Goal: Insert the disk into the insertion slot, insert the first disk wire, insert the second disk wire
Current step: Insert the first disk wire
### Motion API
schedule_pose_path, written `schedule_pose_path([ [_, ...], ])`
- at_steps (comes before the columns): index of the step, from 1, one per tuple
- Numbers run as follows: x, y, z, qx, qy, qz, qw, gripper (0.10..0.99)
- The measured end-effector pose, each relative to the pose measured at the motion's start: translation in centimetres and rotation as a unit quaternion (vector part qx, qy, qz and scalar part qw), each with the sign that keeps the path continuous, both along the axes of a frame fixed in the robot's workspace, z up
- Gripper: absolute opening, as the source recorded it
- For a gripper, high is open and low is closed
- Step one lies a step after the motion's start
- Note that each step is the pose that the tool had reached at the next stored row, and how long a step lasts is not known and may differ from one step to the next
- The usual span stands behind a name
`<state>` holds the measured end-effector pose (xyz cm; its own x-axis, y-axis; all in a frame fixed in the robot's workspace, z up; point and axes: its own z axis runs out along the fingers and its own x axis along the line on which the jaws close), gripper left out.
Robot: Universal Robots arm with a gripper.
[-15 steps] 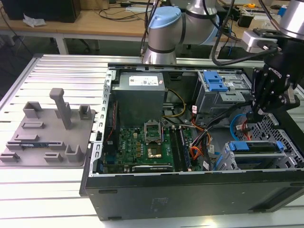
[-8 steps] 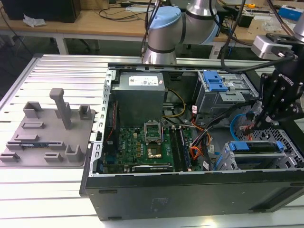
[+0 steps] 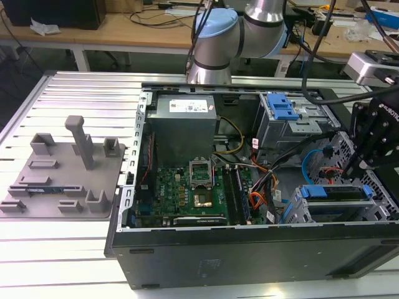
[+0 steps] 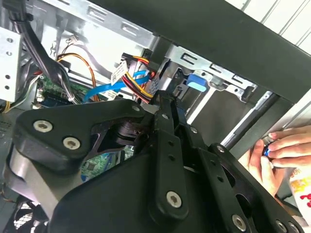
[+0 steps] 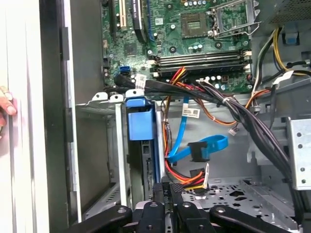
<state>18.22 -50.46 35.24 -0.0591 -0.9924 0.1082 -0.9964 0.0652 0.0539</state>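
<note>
Setup: an open PC case (image 3: 249, 252) lies on its side on a ribbed aluminium table (image 3: 75, 87). A grey fixture plate (image 3: 62, 180) sits beside it on the exterior view's left, and there are wooden benches (image 3: 124, 28) with cable clutter behind. Someone's hand (image 4: 279, 150) is at the outside of the case wall.

The disk (image 5: 141, 124) is sitting in the insertion slot (image 3: 298, 210), blue carrier end toward me in the first wrist view. My gripper (image 5: 168, 187) hangs over that corner of the case, fingers nearly closed with something thin between them. The tips hold the black plug (image 5: 192, 175) on the red/orange/yellow wire bundle, close to the disk's edge. The second disk wire (image 5: 206, 145), the flat light-blue one, loops nearby, its dark plug apart from the disk.
</note>
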Motion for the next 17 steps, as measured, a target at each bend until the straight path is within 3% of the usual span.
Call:
schedule_pose_path([
  [4,0.01,-0.17,-0.04,-0.0001,-0.0001,0.014,0.9999,0.165],
  [5,-0.04,-0.19,-0.08,-0.0001,-0.0012,0.021,0.9998,0.165],
  [7,-0.23,-0.35,-0.18,0.0013,-0.0084,0.023,0.9997,0.165],
  [9,-0.4,-0.55,-0.22,0.0037,-0.0136,0.023,0.9996,0.165],
  [17,-0.46,-0.58,-0.22,0.0037,-0.0141,0.023,0.9996,0.165],
])
